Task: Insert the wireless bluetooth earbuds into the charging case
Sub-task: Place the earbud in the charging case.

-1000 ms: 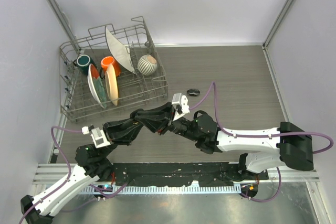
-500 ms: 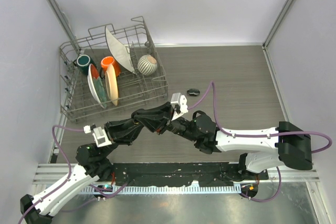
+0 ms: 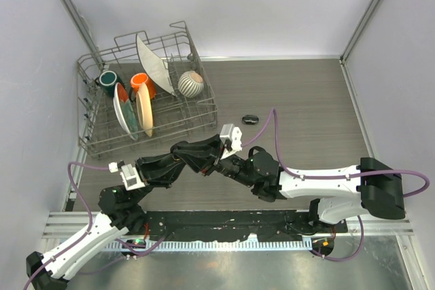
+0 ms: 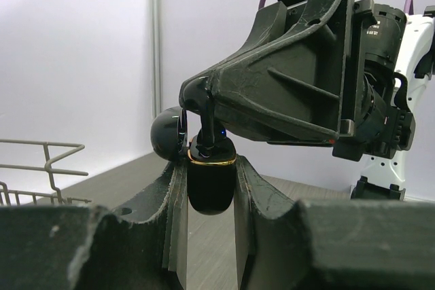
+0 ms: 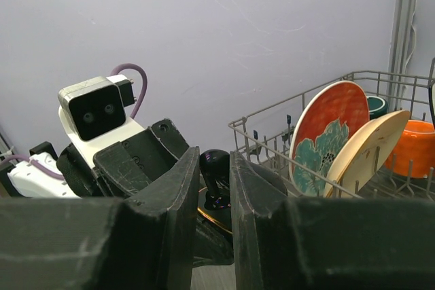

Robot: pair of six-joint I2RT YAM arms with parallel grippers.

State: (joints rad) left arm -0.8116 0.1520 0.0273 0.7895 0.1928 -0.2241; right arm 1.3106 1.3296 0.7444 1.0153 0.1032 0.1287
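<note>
The charging case [image 4: 211, 185] is black with a gold rim, and its round lid [image 4: 168, 134] is swung open to the back. My left gripper [image 4: 209, 168] is shut on the case body and holds it upright above the table. A glossy black earbud [image 4: 201, 110] hangs over the case with its stem reaching down into the opening. My right gripper [image 5: 212, 168] is shut on that earbud [image 5: 216, 166], directly above the case's gold rim [image 5: 216, 221]. In the top view both grippers meet at mid-table, left [image 3: 209, 151] and right [image 3: 221, 161].
A wire dish rack [image 3: 92, 142] with plates, mugs and a striped bowl stands at the back left, close to the grippers. A small black oval case [image 3: 251, 119] lies on the table just beyond them. Walls close in the table on three sides.
Both arms have barely moved, each keeping its grip. The earbud stays over the case's opening.
</note>
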